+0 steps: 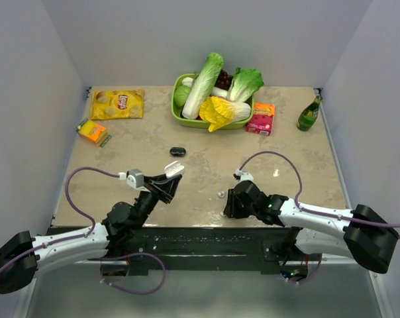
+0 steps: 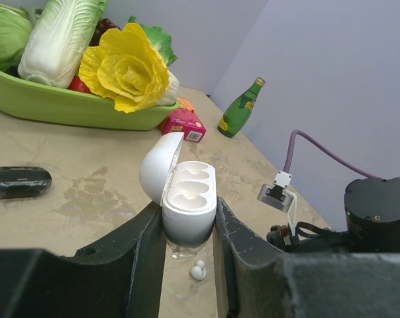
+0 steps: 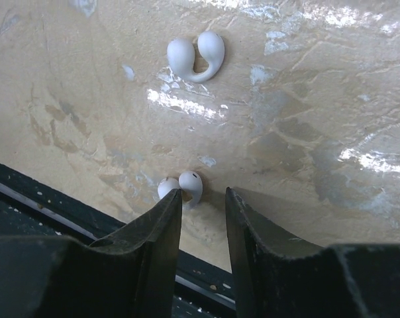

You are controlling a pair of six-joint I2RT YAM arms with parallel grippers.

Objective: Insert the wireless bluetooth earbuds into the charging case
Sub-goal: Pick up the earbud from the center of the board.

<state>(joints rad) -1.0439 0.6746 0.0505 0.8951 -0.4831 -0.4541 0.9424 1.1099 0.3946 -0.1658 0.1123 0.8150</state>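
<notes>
The left gripper [image 2: 188, 228] is clamped on the open case [image 2: 187, 199]. The right gripper [image 3: 203, 195], right of the case, stands apart and empty, with one earbud [image 3: 183, 187] beside its fingertip and another earbud [image 3: 197, 56] beyond. The earbuds are likely light and slick, so pinch across the bulb.

Left hand [image 2: 189, 224] clamps the charging case [image 2: 187, 199] by its base. Lid is flipped open, both wells empty. One white earbud [image 2: 198, 270] lies on the surface [image 2: 87, 149] under the case, seen between the fingers. Black oval object [image 2: 18, 181] sits off to the hand's left.
</notes>
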